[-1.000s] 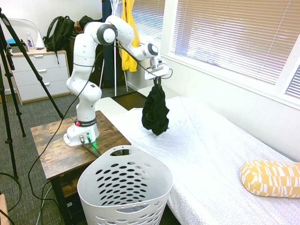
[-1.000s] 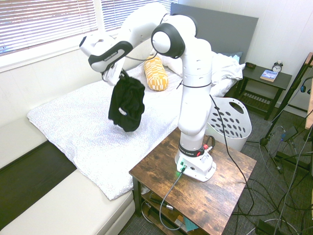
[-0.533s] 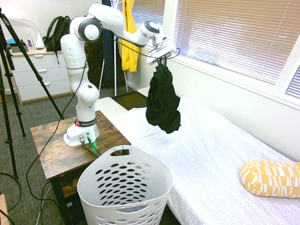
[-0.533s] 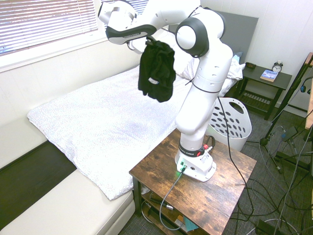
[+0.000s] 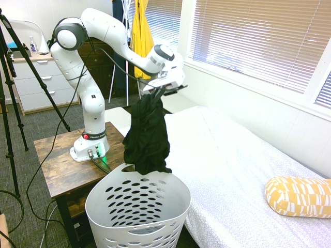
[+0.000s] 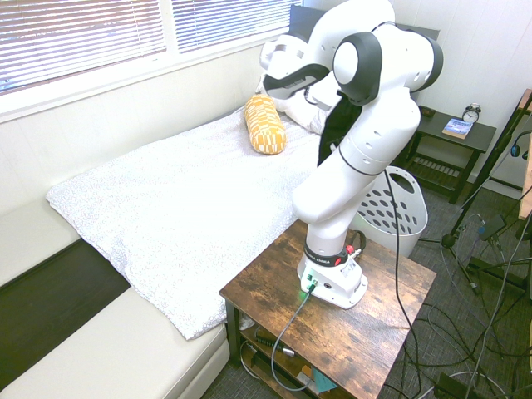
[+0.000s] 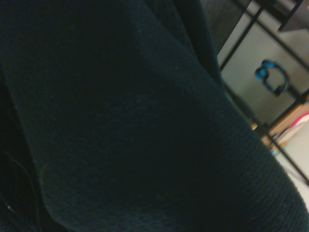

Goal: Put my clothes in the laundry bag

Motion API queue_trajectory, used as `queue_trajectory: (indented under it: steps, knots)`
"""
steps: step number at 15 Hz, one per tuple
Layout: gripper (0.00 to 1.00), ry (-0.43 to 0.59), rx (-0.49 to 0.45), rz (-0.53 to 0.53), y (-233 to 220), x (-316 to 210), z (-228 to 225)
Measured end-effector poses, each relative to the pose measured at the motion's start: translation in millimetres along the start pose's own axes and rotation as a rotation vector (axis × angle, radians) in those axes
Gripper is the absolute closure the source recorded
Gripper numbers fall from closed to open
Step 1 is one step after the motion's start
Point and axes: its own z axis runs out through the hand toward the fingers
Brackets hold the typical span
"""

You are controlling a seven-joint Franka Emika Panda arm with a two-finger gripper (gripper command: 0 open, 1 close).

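The white laundry basket [image 5: 137, 209] stands nearest, its open rim up to receive the load, and directly above it the black garment [image 5: 147, 138] hangs full-length because the tool [image 5: 160, 89] is clamped on its top edge only.

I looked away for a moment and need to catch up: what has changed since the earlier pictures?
The arm swung the black garment off the bed and over to the white laundry basket; its lower end now hangs at the basket's rim. The tool stays shut on the garment's top, nothing let go. The basket, bed, yellow patterned pillow and wooden side table are where they were.
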Motion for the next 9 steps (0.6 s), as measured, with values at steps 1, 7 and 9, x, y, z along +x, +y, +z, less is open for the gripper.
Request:
queue_trajectory:
  steps: [1,7,9]
  knots:
    - [1.00,-0.060,-0.009,-0.002,-10,6,41]
    - [1.00,-0.124,0.119,0.083,-121,26,167]
    - [1.00,-0.132,0.199,0.135,-148,39,193]
